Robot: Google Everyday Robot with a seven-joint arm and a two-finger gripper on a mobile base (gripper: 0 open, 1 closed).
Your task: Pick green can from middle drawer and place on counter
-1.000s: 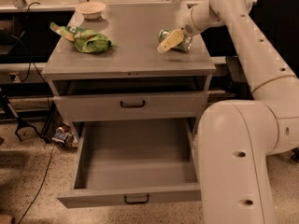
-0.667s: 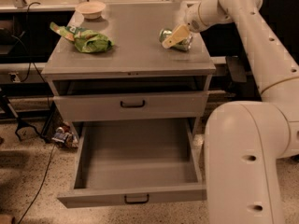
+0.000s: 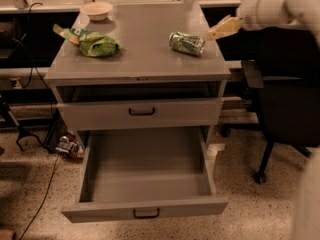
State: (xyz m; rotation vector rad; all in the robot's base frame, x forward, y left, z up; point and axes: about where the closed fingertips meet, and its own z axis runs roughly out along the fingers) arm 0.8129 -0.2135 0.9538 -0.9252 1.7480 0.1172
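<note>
On counter (image 3: 145, 56), right side: green can (image 3: 186, 43) lying sideways, pale markings; claw (image 3: 213, 33) beside, empty, openness unclear.

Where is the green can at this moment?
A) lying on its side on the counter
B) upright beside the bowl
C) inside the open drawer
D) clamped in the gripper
A: the green can lies on its side on the counter, apart from the gripper at the counter's edge.

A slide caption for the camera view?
Green can lies on the counter; the hand hangs apart, near the counter's edge.
</note>
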